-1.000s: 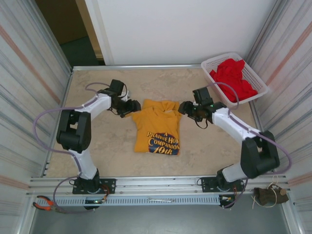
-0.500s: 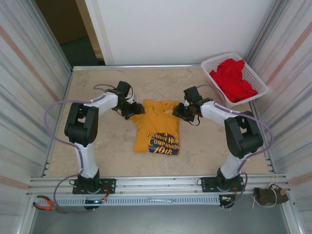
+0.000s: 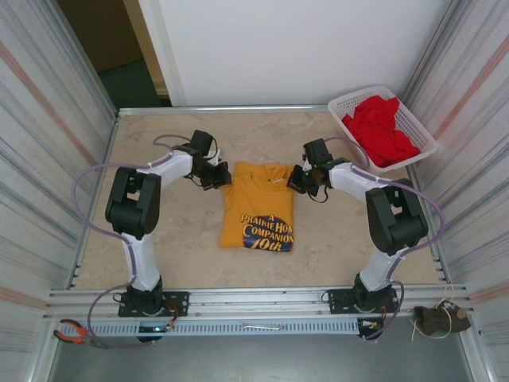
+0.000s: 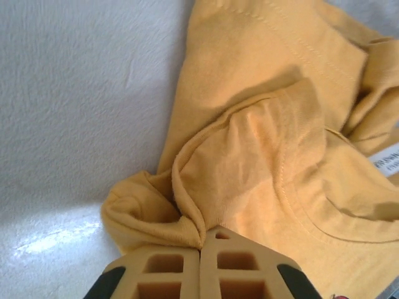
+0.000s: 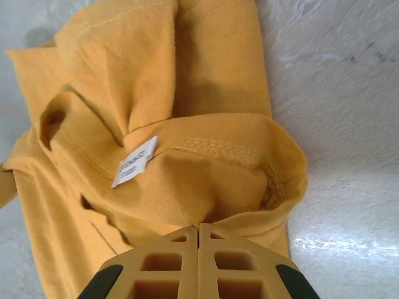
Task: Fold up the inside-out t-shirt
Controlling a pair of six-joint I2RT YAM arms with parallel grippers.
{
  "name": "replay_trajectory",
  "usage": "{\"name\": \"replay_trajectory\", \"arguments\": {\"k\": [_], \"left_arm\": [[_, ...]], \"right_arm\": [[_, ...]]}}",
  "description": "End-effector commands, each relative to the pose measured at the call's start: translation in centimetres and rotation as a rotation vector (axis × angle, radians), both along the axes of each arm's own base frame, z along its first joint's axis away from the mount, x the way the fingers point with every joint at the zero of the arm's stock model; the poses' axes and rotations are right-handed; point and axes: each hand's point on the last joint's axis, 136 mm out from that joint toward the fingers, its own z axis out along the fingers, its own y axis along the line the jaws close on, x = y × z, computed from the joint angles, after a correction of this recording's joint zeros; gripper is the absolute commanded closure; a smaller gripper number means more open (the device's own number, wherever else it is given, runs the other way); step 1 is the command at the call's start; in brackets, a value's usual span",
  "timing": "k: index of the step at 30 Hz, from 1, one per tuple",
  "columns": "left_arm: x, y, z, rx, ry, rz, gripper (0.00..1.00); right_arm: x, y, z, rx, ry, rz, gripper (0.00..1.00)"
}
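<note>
At the middle of the table (image 3: 171, 235), you have the mustard-yellow t-shirt (image 3: 256, 208) lying flat and folded narrow. Its yellow printed lettering faces up and its collar end points toward the far wall. Your left gripper (image 3: 224, 179) is at the shirt's far left corner, jaws pressed together and pinching a bunched fold of the yellow cloth. Your right gripper (image 3: 292, 181) is at the far right corner, also clamped on a rolled edge just below the small white tag (image 5: 134, 161). It's hard to judge how many layers each pinch holds. The white basket (image 3: 343, 102) with the red garment (image 3: 380, 129) stands well apart at the far right.
</note>
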Motion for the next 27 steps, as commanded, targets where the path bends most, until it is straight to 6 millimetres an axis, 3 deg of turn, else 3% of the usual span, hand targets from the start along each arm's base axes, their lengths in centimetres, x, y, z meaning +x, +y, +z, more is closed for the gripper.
{"name": "replay_trajectory", "arguments": {"k": [1, 5, 13, 15, 20, 21, 22, 23, 24, 27], "left_arm": [[1.3, -0.7, 5.9, -0.083, -0.193, -0.015, 1.00], [2.0, -0.5, 7.3, -0.127, -0.269, 0.006, 1.00], [3.8, -0.3, 6.5, -0.185, -0.332, 0.056, 1.00], [4.7, -0.3, 5.7, -0.178, -0.335, 0.061, 1.00], [7.0, -0.5, 2.8, -0.149, -0.292, 0.073, 1.00], [7.4, -0.6, 2.2, -0.140, -0.286, 0.076, 1.00], [7.8, -0.4, 1.7, -0.127, -0.279, 0.084, 1.00], [8.1, -0.3, 1.3, -0.120, -0.270, 0.089, 0.98], [8.4, -0.1, 1.1, -0.112, -0.265, 0.094, 0.88], [8.9, 0.6, 2.2, -0.107, -0.277, 0.110, 0.58]], "right_arm": [[1.4, -0.2, 4.6, 0.044, -0.134, 0.015, 1.00], [2.6, -1.1, 6.0, 0.052, -0.196, -0.007, 1.00], [5.0, -0.7, 7.1, 0.078, -0.349, 0.030, 1.00], [6.1, -1.3, 6.3, 0.052, -0.357, 0.012, 1.00], [9.0, -1.7, 0.6, 0.021, -0.262, -0.014, 1.00], [9.4, -1.7, -0.4, 0.013, -0.242, -0.014, 0.97], [9.8, -1.7, -0.9, 0.008, -0.233, -0.013, 0.83], [10.0, -1.7, -1.0, 0.005, -0.230, -0.013, 0.72], [10.0, -1.8, -0.6, 0.004, -0.237, -0.015, 0.62], [9.1, -2.4, 1.9, -0.002, -0.282, -0.027, 0.56]]}}
